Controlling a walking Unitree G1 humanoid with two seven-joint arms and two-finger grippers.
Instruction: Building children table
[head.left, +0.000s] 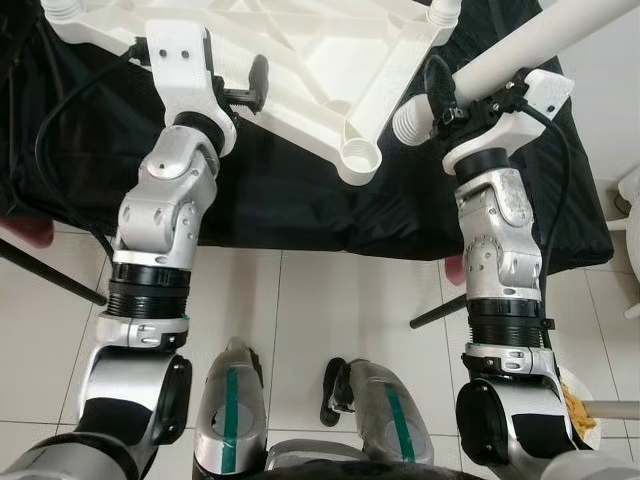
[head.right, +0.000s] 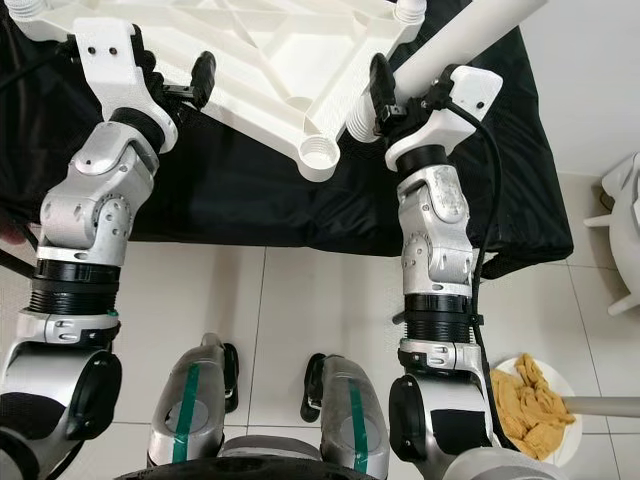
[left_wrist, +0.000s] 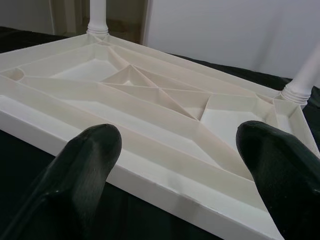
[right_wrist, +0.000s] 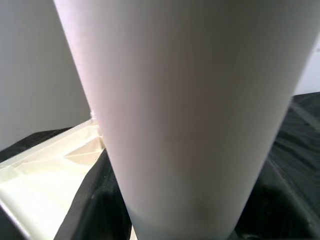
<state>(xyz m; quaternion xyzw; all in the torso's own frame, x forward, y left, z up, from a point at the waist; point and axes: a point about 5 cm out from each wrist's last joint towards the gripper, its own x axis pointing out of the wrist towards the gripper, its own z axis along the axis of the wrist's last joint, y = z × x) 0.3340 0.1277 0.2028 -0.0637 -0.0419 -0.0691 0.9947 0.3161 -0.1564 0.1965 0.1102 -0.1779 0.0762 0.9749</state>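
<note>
White tiled floor (head.left: 300, 300). Black cloth (head.left: 280, 190) covers the work surface. White table top (head.left: 300, 60) lies upside down on it. Left gripper (left_wrist: 175, 165) spread wide at its edge, holding nothing. Right gripper (head.right: 385, 95) clamps a white table leg (head.left: 540, 40) beside the empty corner socket (head.left: 358, 160).

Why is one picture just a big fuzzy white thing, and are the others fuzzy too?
In the right wrist view the leg sits right against the lens, so it looks huge and soft. The left wrist view is sharp on the tabletop and on its near black fingers. Both eye views are sharp and evenly lit.
</note>
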